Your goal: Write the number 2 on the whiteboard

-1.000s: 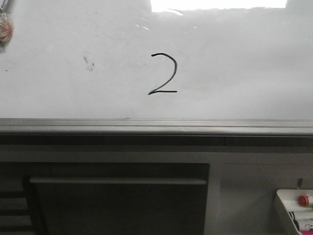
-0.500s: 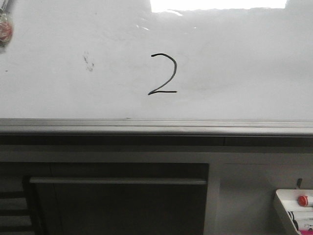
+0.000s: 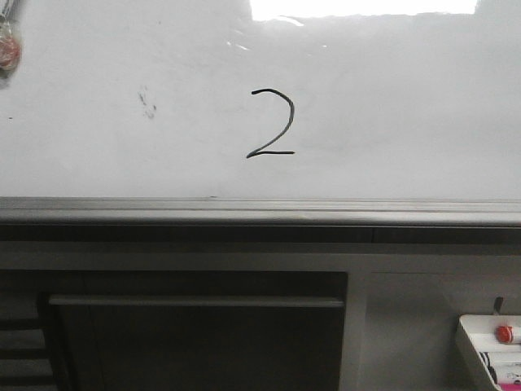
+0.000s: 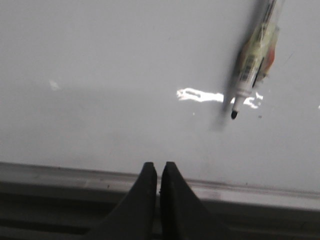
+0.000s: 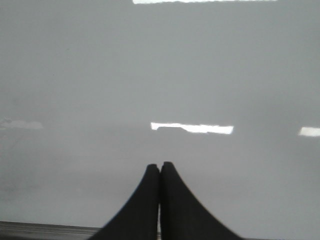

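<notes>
Black ink already forms the number 2 (image 3: 271, 123) near the middle of the whiteboard (image 3: 407, 122), above its bottom rail. Your left hand (image 4: 159, 172) and right hand (image 5: 160, 172) are both pinched closed and empty. An uncapped marker (image 4: 252, 60) hangs tip-down nearer your left; what holds it is, apparently, out of frame.

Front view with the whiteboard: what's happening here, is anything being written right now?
Nothing is being written at this moment. A thin black hand-drawn number 2 stands finished on the large glossy white whiteboard. No arm shows in the front view. Both wrist views show the left tool and right tool shut and empty. An uncapped marker pen with a dark tip shows in the left wrist view.
</notes>
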Available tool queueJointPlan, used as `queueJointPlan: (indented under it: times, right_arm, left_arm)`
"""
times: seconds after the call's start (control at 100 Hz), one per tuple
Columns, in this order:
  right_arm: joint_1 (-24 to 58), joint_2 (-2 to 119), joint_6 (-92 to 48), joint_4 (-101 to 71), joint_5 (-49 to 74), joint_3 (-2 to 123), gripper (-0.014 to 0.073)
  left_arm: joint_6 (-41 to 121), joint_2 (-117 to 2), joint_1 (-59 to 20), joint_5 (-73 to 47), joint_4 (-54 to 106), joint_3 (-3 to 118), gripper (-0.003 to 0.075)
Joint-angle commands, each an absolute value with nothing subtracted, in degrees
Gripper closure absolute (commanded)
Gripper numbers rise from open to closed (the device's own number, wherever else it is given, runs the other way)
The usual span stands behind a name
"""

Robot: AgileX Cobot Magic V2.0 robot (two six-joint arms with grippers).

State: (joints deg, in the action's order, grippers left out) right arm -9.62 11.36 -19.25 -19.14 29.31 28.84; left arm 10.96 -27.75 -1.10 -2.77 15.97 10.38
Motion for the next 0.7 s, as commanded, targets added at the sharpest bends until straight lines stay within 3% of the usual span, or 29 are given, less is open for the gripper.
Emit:
queueJointPlan:
  times: [0.0, 0.12, 0.52, 0.69]
  right_arm:
    - [-10.04, 11.88, -19.82, -19.94, 24.63, 30.25, 0.0666]
    - [-10.04, 11.88, -19.82, -19.94, 24.63, 30.25, 0.0666]
    - [-10.04, 11.88, -19.82, -19.94, 24.52, 30.25, 0.0666]
    - [-10.04, 12.01, -19.82, -19.94, 24.52, 30.25, 0.0666]
  left_arm:
    - [10.29, -27.96, -1.06, 1.97, 16.6, 10.04, 0.0738]
    - [10.29, -25.54, -2.29, 1.86, 16.6, 7.01, 0.0738]
    - [11.73, 1.39, -4.43, -1.53, 10.69, -1.87, 0.0738]
    - [11.62, 0.82, -4.2, -2.65, 12.23, -1.87, 0.0738]
